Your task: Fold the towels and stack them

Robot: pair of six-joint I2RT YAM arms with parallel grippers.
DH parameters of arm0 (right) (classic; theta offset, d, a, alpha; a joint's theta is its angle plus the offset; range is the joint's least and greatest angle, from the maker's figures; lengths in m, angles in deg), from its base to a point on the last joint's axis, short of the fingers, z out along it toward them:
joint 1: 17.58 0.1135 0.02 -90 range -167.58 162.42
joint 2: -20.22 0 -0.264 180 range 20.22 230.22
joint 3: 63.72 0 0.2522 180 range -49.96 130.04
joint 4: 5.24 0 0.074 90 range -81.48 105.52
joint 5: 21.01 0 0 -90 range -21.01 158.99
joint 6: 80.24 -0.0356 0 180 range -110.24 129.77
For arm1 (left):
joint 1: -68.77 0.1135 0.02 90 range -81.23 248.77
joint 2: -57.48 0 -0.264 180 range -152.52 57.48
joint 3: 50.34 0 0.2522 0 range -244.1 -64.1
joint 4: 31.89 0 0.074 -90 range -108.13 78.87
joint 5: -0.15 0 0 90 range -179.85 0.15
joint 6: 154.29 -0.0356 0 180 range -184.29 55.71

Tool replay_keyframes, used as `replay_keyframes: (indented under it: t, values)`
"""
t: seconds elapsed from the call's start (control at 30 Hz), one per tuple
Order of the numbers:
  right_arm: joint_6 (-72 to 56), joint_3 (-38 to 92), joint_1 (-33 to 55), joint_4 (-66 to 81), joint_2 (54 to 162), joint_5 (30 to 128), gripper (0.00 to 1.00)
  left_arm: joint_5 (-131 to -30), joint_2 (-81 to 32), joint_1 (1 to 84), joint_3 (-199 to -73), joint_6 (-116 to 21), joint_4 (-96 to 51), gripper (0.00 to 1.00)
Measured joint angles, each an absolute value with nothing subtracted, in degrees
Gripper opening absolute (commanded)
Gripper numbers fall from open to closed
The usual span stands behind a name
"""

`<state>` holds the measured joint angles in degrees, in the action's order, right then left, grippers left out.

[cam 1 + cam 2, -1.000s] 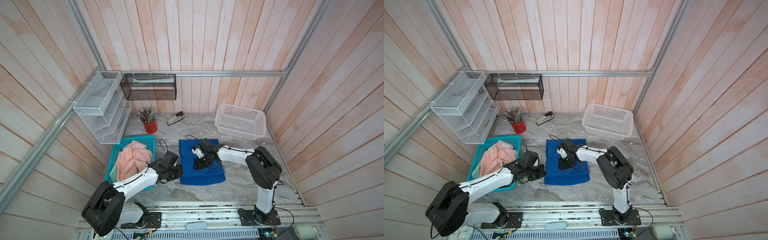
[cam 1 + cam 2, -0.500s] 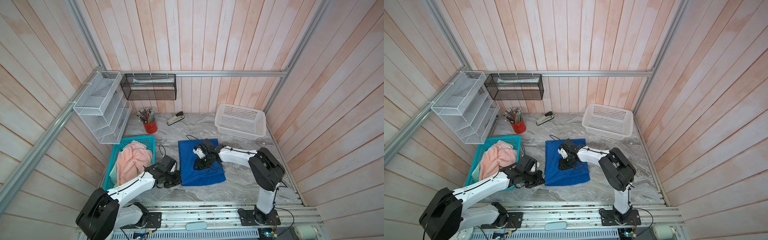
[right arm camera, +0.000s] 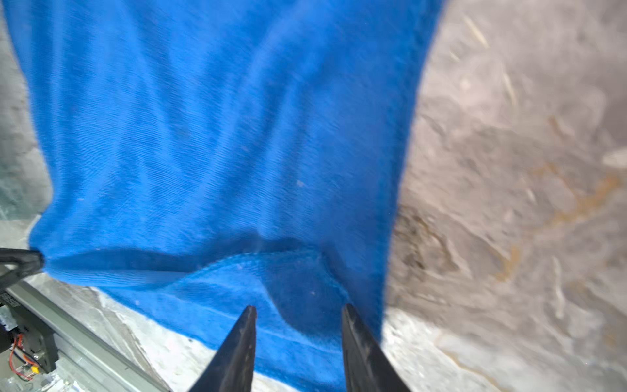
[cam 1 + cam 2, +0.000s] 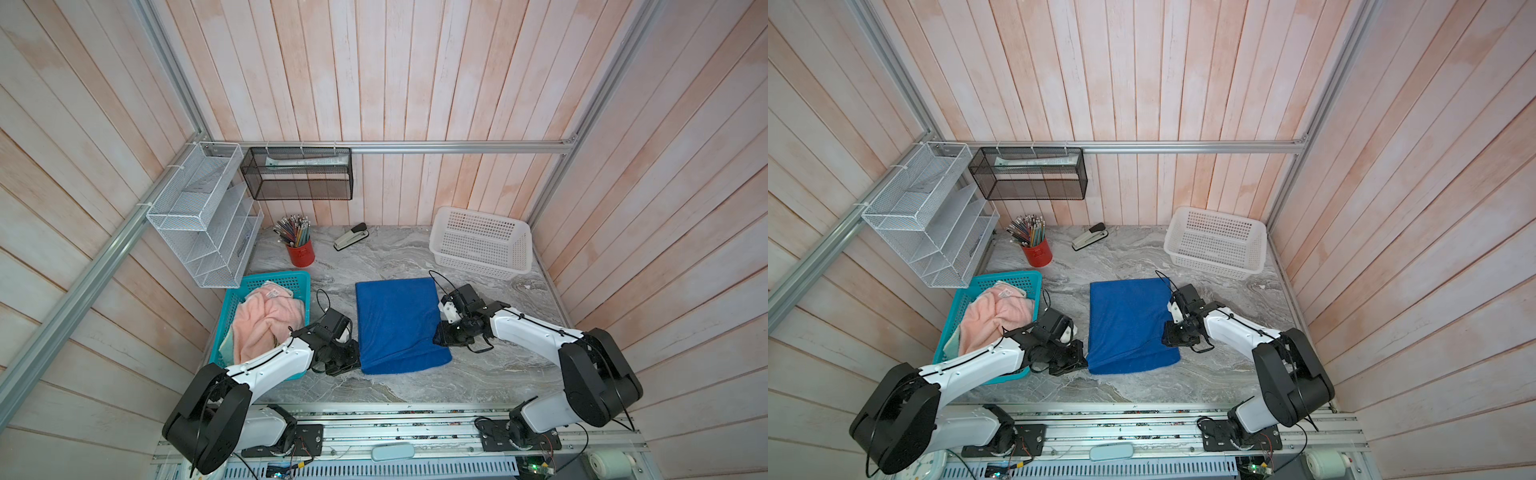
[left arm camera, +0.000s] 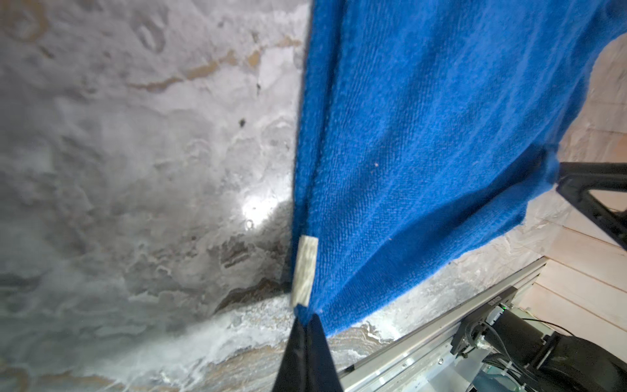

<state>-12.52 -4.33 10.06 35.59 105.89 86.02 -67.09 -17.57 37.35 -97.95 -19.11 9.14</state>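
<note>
A royal blue towel [image 4: 397,320] [image 4: 1127,320] lies folded on the marble table in both top views. My left gripper [image 4: 349,361] [image 4: 1077,363] [image 5: 307,314] is shut on its near left corner, beside a white label [image 5: 305,271], and holds that corner slightly raised. At the towel's right edge, my right gripper [image 4: 438,336] [image 4: 1166,338] [image 3: 298,307] stands open, its fingers apart over the near right corner of the blue towel [image 3: 220,135]. A salmon-pink towel [image 4: 266,324] [image 4: 992,320] lies bunched in the teal basket [image 4: 266,277], with a pale cloth [image 4: 951,343] under it.
A white plastic basket [image 4: 482,245] stands at the back right. At the back are a red pencil cup [image 4: 300,253] and a stapler [image 4: 351,237]. A white wire rack [image 4: 199,216] and a black mesh shelf [image 4: 297,174] hang on the walls.
My right gripper has left the towel's middle for its right edge, nearer the front, and its jaws have opened wider. The left gripper drew the near left corner slightly toward the front.
</note>
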Motion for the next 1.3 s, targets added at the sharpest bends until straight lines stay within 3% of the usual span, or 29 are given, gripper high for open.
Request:
replay_keyframes:
  t: [0.1,0.33,0.37,0.4,0.57,0.67,0.77,0.97,1.1,1.3]
  values:
    - [-11.67,-4.16,9.47,34.61,106.50,87.10,0.41,-66.50,-18.40,37.37,-98.52,-19.70,9.05,0.00]
    - [-10.07,-4.20,9.38,33.12,108.84,90.48,0.12,-65.49,-18.90,37.37,-98.82,-20.50,9.12,0.00]
    - [-10.22,-4.62,9.38,32.99,108.12,90.77,0.10,-65.40,-18.84,37.37,-98.85,-20.59,9.16,0.01]
    - [-10.38,-5.38,9.38,32.90,107.00,91.03,0.09,-65.43,-18.77,37.37,-98.85,-20.59,9.42,0.12]
    - [-13.31,-11.28,9.75,34.54,97.30,91.79,0.12,-66.04,-17.02,37.37,-98.91,-20.64,11.74,0.36]
    - [-16.50,-13.80,11.13,36.60,90.26,92.36,0.28,-67.31,-14.82,37.37,-99.48,-20.07,13.60,0.38]
    - [-18.73,-14.30,12.03,38.94,85.62,93.13,0.35,-69.32,-13.75,37.35,-101.36,-20.13,15.39,0.38]
    - [-19.80,-13.62,12.18,42.06,85.08,91.73,0.36,-71.98,-17.44,35.45,-107.59,-21.29,15.83,0.38]
    - [-19.51,-10.21,12.42,41.06,92.14,91.12,0.36,-72.46,-21.13,33.22,-108.77,-21.60,15.68,0.47]
    - [-18.86,-9.66,14.87,37.65,99.31,89.83,0.32,-73.21,-21.02,31.77,-106.47,-20.22,14.63,0.48]
